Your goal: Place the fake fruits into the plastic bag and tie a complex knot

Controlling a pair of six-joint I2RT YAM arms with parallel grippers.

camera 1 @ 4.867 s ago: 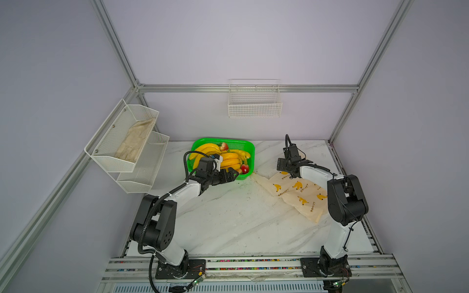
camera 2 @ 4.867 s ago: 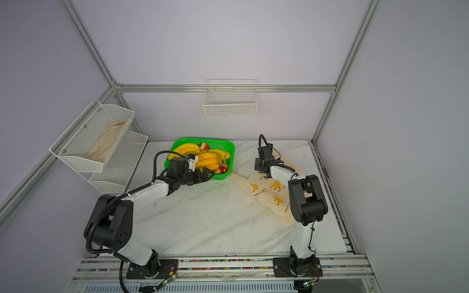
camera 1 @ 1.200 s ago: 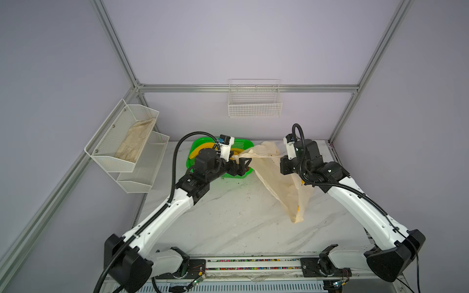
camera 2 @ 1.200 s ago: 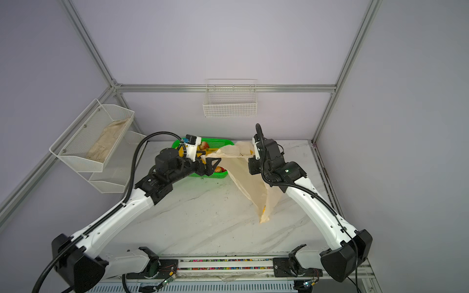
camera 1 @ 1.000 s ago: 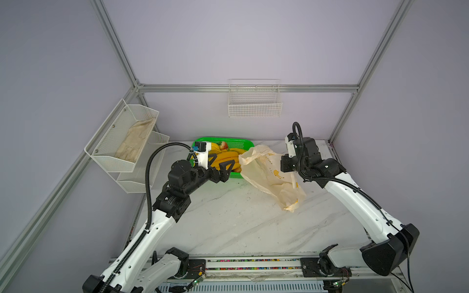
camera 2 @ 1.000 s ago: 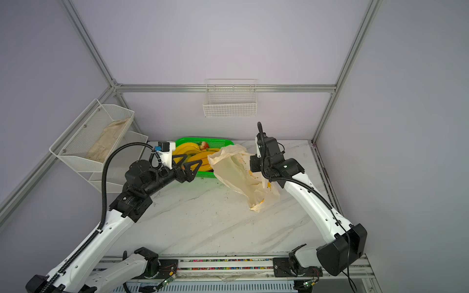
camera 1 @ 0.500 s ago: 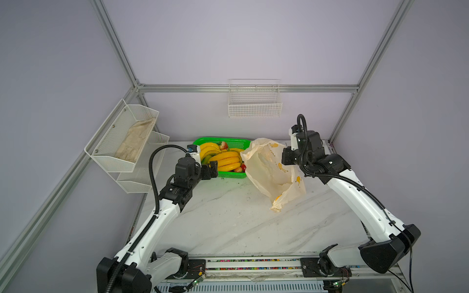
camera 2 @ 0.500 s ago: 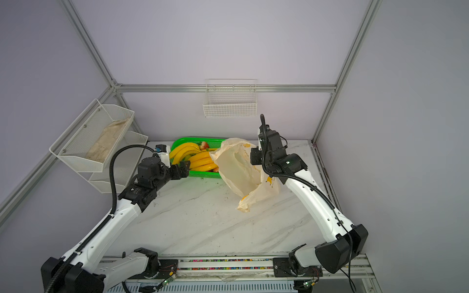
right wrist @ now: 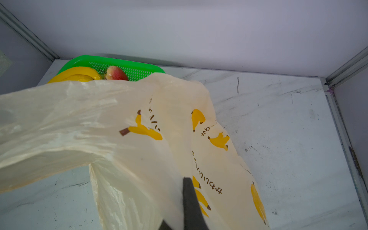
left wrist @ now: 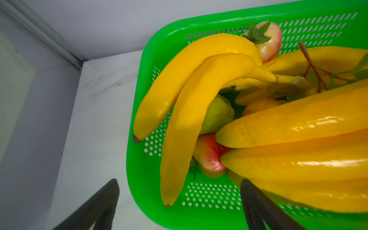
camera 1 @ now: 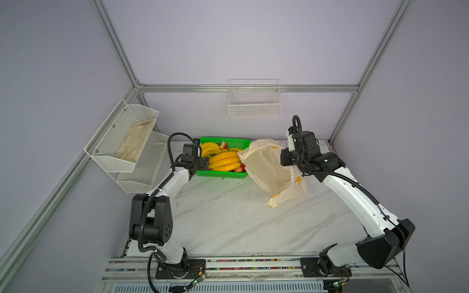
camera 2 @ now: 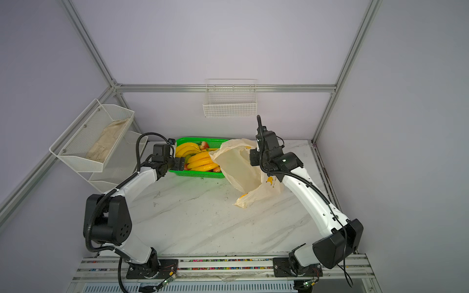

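With the right gripper (camera 1: pixel 284 160) pinching the plastic bag (camera 1: pixel 264 166) open, the empty, wide-spread left gripper (camera 1: pixel 205 164) should straddle one banana bunch (camera 1: pixel 225 160) squarely.

light: bright, even, diffuse | shadows: soft, faint | glare: streaks on banana bunch (left wrist: pixel 314 121) | focus: sharp overall

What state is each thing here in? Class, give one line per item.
plastic bag, held up by its rim, mouth open, lower end resting on the table
fake fruits, piled in the green basket
green basket, full, upright on the table
left gripper, open, straddling the basket's end
right gripper, shut on the plastic bag
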